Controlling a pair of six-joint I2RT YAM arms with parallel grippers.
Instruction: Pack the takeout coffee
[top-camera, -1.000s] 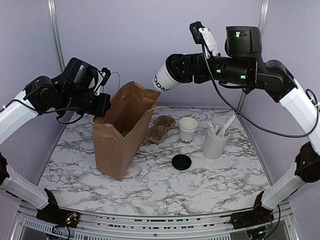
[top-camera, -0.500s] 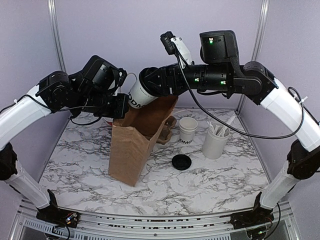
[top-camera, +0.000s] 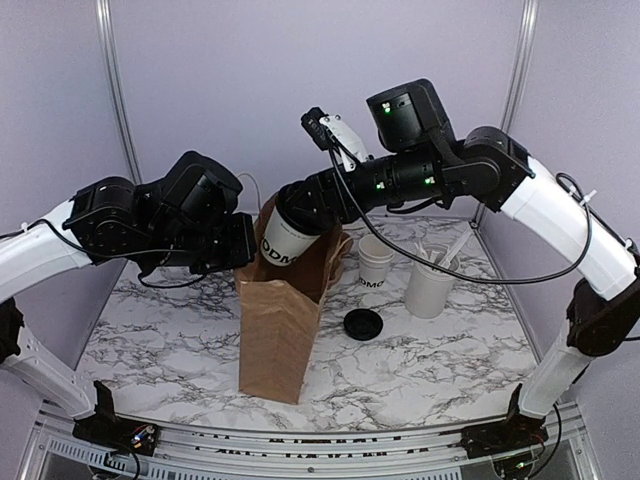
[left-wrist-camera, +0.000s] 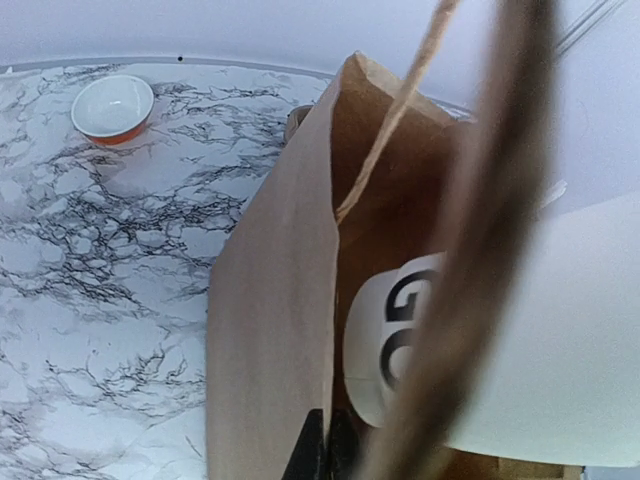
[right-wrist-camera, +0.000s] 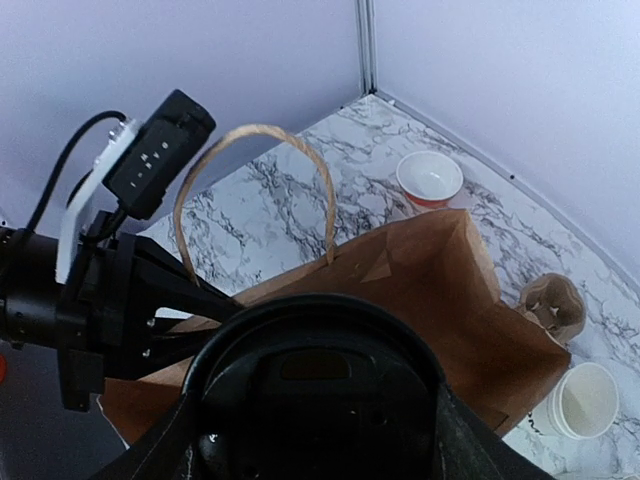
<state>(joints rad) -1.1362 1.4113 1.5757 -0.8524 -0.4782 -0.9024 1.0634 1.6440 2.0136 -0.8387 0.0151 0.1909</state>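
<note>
— Right gripper (top-camera: 308, 208): what has it got?
— Its fingers are spread wide around the white paper cup (top-camera: 284, 242), at the mouth of the brown paper bag (top-camera: 278, 330). The cup slants, base down-left into the bag, rim up-right.
— Left gripper (top-camera: 238, 247)?
— Pinched tight on the bag's wall. The black lid (top-camera: 363, 323) lies flat on the marble-patterned table (top-camera: 470, 350), with lavender walls (top-camera: 220, 80) behind.
</note>
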